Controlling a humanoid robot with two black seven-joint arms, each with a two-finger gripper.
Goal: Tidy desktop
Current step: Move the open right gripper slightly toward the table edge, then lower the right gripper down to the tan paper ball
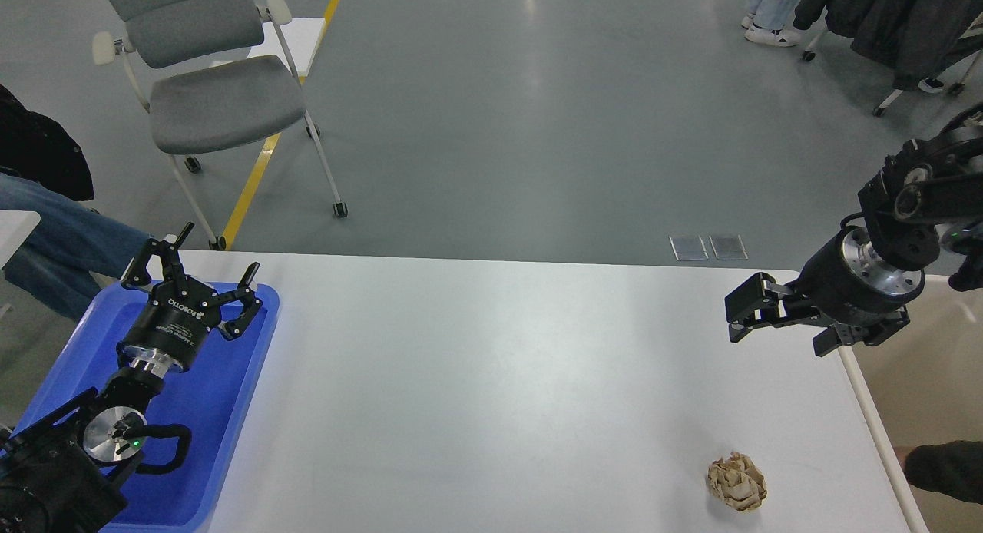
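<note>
The desktop [491, 379] is a wide white tabletop filling the lower part of the head view. A crumpled brown paper ball [737, 481] lies on it near the front right. My right gripper [776, 335] hovers open and empty above the table's right end, well behind the ball and higher. My left gripper [220, 250] is open and empty above the far end of a blue tray [230, 410] at the table's left side.
A cream-white bin's rim [872, 414] runs along the table's right edge, with a dark object [944, 471] showing inside it at the lower right. A grey chair [215, 95] stands behind the table on the left. People sit at the far left and top right.
</note>
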